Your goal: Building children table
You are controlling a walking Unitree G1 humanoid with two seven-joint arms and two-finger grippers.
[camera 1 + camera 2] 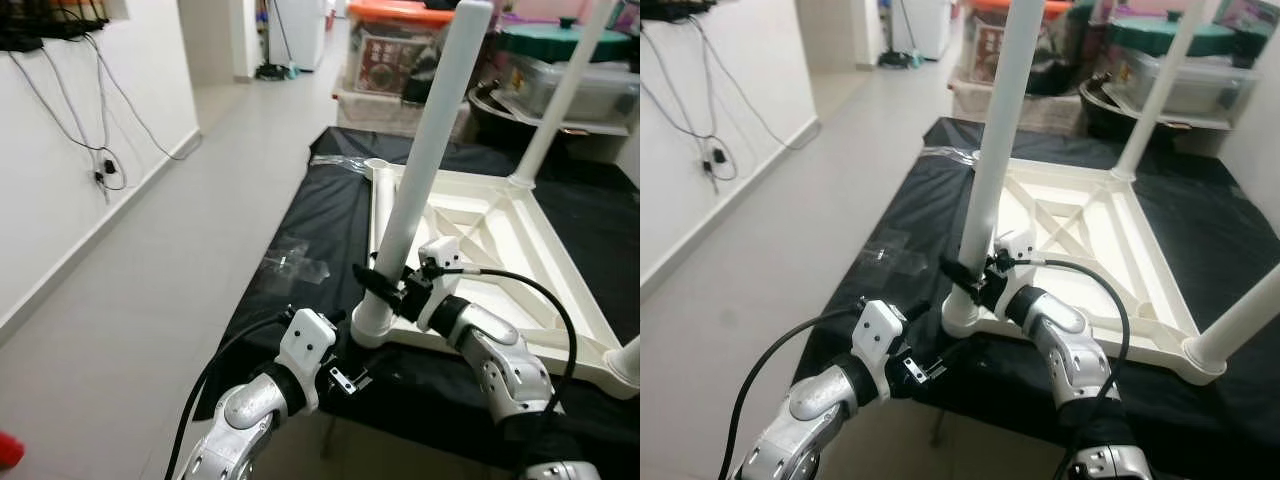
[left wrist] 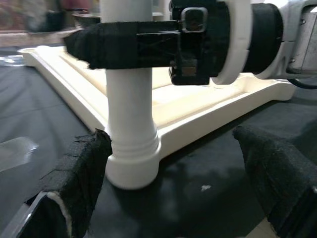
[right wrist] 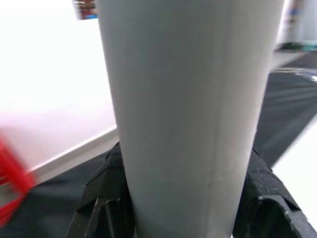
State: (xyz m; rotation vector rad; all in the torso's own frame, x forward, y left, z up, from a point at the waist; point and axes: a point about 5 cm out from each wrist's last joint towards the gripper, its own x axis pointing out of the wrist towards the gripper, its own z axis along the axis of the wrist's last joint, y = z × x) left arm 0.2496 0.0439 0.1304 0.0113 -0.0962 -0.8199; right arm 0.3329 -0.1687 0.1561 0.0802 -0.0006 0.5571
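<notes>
Underfoot and off to the left, pale tiled floor (image 1: 150,300) running down a corridor, with a white wall (image 1: 60,150) and dangling black cables (image 1: 100,160). Ahead, a black cloth (image 1: 300,280) spread over a table, and on it the upturned cream table top (image 1: 520,260), underside up with its ribs and diagonal braces showing. Beyond the cloth, stacked storage boxes (image 1: 400,60) with an orange lid and a green-lidded tub (image 1: 570,45).

Standing upright at the near corner of the table top, a white table leg (image 1: 420,170), its base collar seated in the corner socket. At the far corner, a second leg (image 1: 565,95), and another leg end (image 1: 1240,320) at the near right corner.

Clamped around the near leg low down, just above the collar: right pincer (image 1: 385,285), one black finger (image 3: 106,198) pressed to each side of the tube in the wrist view. Lower and closer to the robot, left pincer (image 1: 925,372), hovering at the cloth's edge just beside the leg's base, spread wide with nothing between its padded fingers (image 2: 79,183).

On the cloth left of the leg, a crumpled clear plastic bag (image 1: 295,260).
</notes>
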